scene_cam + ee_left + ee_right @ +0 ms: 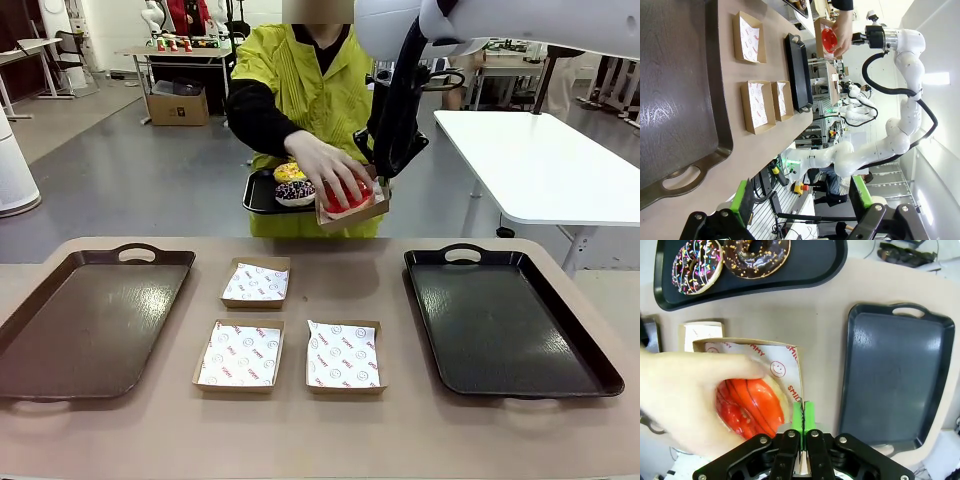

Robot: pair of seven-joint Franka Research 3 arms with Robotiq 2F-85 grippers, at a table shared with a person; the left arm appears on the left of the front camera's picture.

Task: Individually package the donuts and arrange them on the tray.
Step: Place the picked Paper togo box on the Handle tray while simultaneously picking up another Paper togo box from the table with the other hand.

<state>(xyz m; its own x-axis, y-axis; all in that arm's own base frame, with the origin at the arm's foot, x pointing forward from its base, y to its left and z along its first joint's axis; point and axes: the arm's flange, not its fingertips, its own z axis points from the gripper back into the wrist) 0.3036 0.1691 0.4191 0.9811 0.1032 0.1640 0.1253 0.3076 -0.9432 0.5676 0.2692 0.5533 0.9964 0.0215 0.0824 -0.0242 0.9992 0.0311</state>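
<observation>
Above table (300,440), hand (685,395) covers red donut (752,407) in box (740,342)

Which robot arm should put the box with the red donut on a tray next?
The right one. The right tool is shut on the edge of the box while the person's hand sets the red donut in it. The left tool hangs open, holding nothing, near the left tray.

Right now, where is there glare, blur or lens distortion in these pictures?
Front view: ceiling light glares on the left tray and right tray. Right wrist view: the person's hand is close, pale and soft; the red-glazed donut shines. Left wrist view: picture rolled sideways, the table edge curves from the wide lens.
</observation>
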